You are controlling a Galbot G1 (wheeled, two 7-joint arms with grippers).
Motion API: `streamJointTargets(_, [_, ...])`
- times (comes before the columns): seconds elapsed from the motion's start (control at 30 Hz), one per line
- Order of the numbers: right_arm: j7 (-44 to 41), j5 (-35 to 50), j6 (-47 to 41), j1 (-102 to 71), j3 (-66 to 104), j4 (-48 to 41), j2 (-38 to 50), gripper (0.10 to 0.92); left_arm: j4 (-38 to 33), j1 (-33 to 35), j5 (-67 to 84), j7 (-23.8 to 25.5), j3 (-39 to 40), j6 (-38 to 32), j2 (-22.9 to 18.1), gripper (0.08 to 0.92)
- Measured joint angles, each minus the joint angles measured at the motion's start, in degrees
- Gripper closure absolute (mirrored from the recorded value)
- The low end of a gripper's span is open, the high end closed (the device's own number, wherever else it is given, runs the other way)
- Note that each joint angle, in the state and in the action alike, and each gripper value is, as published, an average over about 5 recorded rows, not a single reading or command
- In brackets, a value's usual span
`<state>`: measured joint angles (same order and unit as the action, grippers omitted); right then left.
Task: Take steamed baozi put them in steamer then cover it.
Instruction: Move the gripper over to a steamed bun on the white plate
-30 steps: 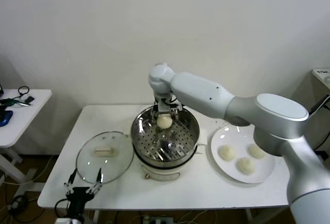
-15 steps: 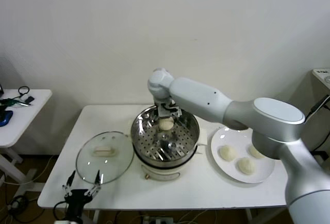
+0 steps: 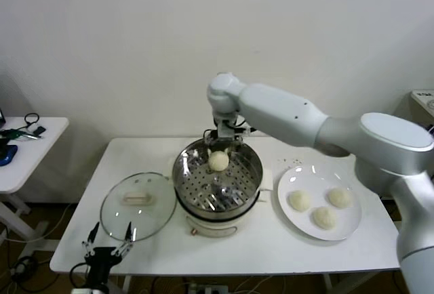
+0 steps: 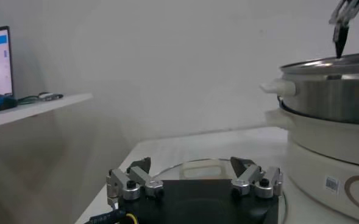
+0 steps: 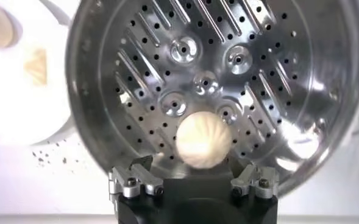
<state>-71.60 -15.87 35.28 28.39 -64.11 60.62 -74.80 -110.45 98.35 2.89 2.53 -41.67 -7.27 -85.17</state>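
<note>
One baozi (image 3: 218, 161) lies on the perforated tray at the back of the steamer (image 3: 224, 198), free of any grip. My right gripper (image 3: 222, 143) hovers open just above it, a finger on either side. The right wrist view looks straight down on that baozi (image 5: 203, 141) and the steamer tray (image 5: 185, 73), with my right gripper (image 5: 193, 171) open. Three more baozi (image 3: 323, 217) rest on the white plate (image 3: 308, 179) to the right. The cover (image 3: 137, 204) lies flat on the table left of the steamer. My left gripper (image 3: 107, 246) waits open above the table's front left edge.
The white table (image 3: 135, 158) carries everything. A small side table (image 3: 27, 148) with cables stands at the far left. In the left wrist view, my left gripper (image 4: 191, 169) faces the cover (image 4: 203, 169) and the steamer wall (image 4: 331, 103).
My right gripper has opened and let the baozi go onto the tray. It has then risen slightly towards the back. The left arm has barely moved.
</note>
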Motion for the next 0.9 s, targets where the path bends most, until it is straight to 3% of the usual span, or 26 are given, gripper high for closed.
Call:
streamJointTargets(0.5, [6.8, 26.0, -28.5, 7.4, -10.8, 9.4, 21.4, 0.203, -2.3, -0.3, -0.9, 0.3, 0.9, 1.1, -0.3, 0.177])
streamJointTargets(0.9, [6.8, 32.2, -42.2, 0.1, -10.0, 8.9, 29.8, 0.203, -2.8, 0.2, -0.9, 0.1, 0.4, 1.2, -0.4, 0.177])
